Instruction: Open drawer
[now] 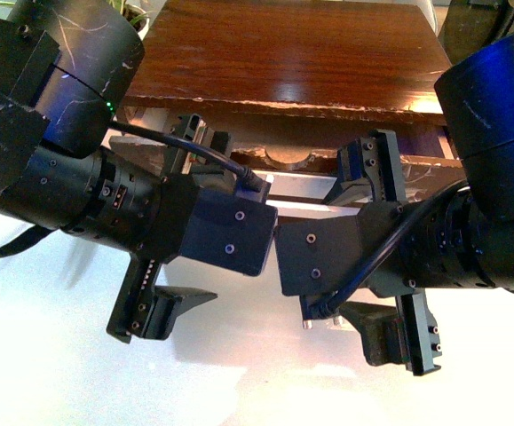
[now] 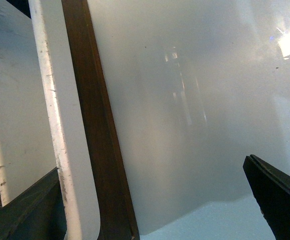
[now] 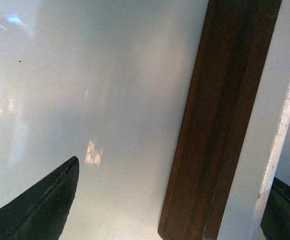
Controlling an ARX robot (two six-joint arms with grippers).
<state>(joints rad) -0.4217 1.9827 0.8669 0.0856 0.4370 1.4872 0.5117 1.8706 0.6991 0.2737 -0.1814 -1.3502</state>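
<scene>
The drawer [image 1: 421, 161] shows under the dark wooden desk top [image 1: 292, 53], its brown front edge carrying a half-round notch [image 1: 289, 158]. Both arms reach in at it and hide most of it. My left gripper [image 1: 181, 226] is open, with one finger up by the drawer and the other over the white surface. In the left wrist view the white bar handle [image 2: 59, 125] and a dark-brown strip [image 2: 99, 140] run between the spread fingers of the left gripper [image 2: 154, 163]. My right gripper [image 1: 385, 253] is open the same way. In the right wrist view the right gripper [image 3: 176, 170] straddles the brown strip [image 3: 220, 125] and the handle [image 3: 265, 150].
A glossy white surface [image 1: 61, 373] fills the foreground below both arms. Black cables [image 1: 212, 155] run along the wrists. The two gripper bodies nearly touch in the middle [image 1: 274, 240].
</scene>
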